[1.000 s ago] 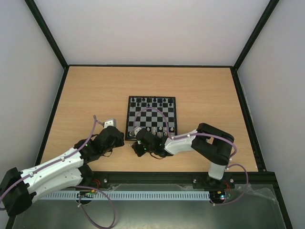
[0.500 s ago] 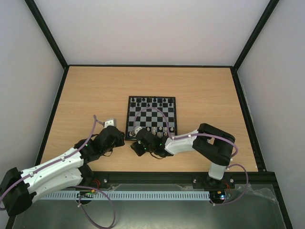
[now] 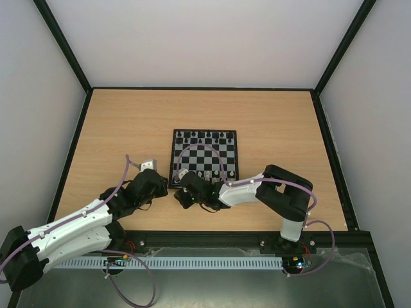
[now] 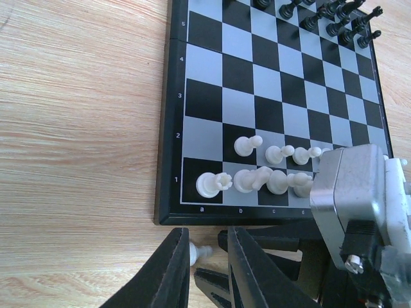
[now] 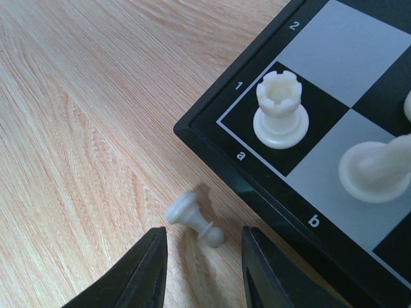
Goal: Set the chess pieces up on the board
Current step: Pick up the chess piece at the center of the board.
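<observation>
The board [image 3: 204,156] lies mid-table, with cream-white chess pieces [image 4: 276,176] standing in its two near rows. A white rook [image 5: 280,112] stands on the corner square a1. One white pawn [image 5: 192,218] lies on its side on the wood just off the board's near left corner; it also shows in the left wrist view [image 4: 199,252]. My right gripper [image 5: 204,242] is open and low over the table, with the pawn between its fingers, untouched. My left gripper [image 4: 207,237] is open too, close by on the left, its left finger beside the pawn's base. In the top view the pawn is hidden.
Black chess pieces [image 3: 204,135] stand along the board's far rows. The board's raised dark border [image 5: 257,186] runs right beside the pawn. The two grippers [image 3: 172,192] sit almost tip to tip at the board's near left corner. Dark rails edge the table.
My right gripper has shifted slightly left toward the board's near left corner. The left arm has barely moved.
</observation>
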`<state>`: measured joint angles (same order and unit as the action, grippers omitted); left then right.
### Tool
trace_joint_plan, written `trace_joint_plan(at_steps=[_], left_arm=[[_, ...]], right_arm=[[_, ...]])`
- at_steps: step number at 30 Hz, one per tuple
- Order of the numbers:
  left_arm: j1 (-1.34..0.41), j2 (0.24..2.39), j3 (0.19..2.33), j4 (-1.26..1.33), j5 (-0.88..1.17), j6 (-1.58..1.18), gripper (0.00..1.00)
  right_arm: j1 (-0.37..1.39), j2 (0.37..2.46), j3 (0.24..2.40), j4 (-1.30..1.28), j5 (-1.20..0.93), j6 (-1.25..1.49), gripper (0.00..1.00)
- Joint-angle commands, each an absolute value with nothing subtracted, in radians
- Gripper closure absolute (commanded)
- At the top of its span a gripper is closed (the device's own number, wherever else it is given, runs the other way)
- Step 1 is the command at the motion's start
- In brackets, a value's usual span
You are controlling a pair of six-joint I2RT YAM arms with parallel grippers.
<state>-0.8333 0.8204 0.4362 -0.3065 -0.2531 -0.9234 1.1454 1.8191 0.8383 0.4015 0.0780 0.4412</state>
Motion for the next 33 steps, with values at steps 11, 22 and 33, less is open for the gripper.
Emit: trace_joint_plan(at_steps=[11, 22, 33], left_arm=[[-0.815, 0.811, 0.434, -0.301, -0.247, -0.905, 0.81], [-0.804, 0.82, 0.431, -0.289, -0.236, -0.896, 0.82], [-0.795, 0.822, 0.437, -0.288, -0.227, -0.885, 0.82]], right_arm=[[1.143, 1.869, 0.867, 0.372, 0.053, 0.414, 0.75], [1.143, 1.866, 0.858, 0.382, 0.035, 0.405, 0.76], [1.144, 1.89, 0.882, 0.357, 0.088, 0.385, 0.71]])
